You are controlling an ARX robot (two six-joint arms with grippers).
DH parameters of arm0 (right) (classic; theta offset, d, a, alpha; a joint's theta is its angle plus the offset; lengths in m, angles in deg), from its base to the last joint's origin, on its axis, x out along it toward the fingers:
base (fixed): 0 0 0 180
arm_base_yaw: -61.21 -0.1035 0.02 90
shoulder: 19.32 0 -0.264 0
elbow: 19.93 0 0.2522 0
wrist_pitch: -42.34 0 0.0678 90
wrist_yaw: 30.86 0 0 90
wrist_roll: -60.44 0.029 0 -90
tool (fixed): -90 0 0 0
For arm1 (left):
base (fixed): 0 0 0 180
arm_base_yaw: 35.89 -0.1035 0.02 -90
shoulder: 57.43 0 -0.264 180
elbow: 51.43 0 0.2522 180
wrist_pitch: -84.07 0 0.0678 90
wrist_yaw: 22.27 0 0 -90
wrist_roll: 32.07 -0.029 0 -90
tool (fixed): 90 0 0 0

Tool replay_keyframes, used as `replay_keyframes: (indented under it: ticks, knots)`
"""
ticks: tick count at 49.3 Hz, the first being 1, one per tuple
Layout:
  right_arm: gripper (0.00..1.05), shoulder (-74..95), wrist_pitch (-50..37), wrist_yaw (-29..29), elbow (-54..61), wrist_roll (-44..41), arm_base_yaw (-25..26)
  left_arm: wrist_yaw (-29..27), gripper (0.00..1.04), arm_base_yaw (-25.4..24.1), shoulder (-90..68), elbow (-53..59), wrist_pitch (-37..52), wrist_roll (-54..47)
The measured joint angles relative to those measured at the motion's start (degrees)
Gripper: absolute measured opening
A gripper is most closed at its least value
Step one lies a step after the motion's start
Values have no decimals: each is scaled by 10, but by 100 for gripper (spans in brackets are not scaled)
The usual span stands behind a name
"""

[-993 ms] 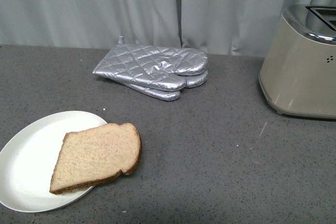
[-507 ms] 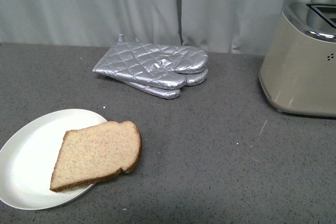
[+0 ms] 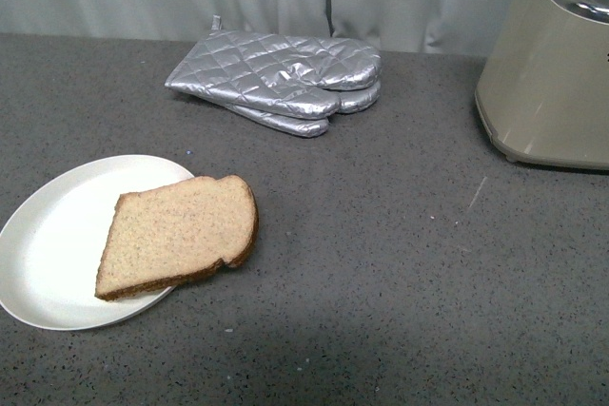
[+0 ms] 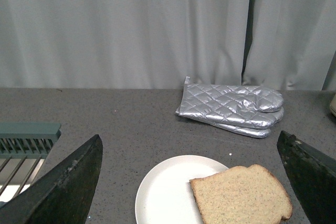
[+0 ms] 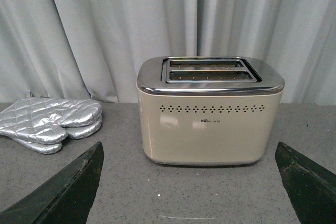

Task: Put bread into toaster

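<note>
1. One slice of bread (image 3: 176, 233) is seen at the lower left of the front view, laid partly on one white plate (image 3: 38, 268)
2. One beige toaster (image 3: 552, 73) is cut off by the upper right edge; two slots (image 5: 207, 70) are counted in its chrome top
3. Silver quilted mitts (image 3: 276, 68), seemingly two, are stacked at upper centre
4. The left gripper (image 4: 189, 135) and the right gripper (image 5: 189, 144) are both spread wide, with nothing gripped

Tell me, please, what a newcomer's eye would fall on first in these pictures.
First, the slice of bread at the front left, lying on a white plate with its rounded end overhanging the rim. Next, the beige toaster at the far right, and the silver oven mitts stacked at the back.
</note>
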Motion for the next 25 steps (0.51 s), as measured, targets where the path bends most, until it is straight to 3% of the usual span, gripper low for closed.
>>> replay_keyframes:
  ticks: [3, 6, 9, 12, 16, 25]
  knots:
    - [95, 0, 0, 0, 0, 0, 0, 24, 98, -7, -9, -5, -17, 21]
    - [95, 0, 0, 0, 0, 0, 0, 139, 98, -48, -87, -49, -125, 176]
    - [95, 0, 0, 1, 0, 0, 0, 171, 98, -68, -143, -52, -120, 308]
    - [95, 0, 0, 0, 0, 0, 0, 190, 98, -85, -195, -54, -79, 410]
    - [95, 0, 0, 0, 0, 0, 0, 215, 98, -111, -282, -70, -3, 465]
    - [95, 0, 0, 0, 0, 0, 0, 242, 98, -166, -622, -170, 247, 466]
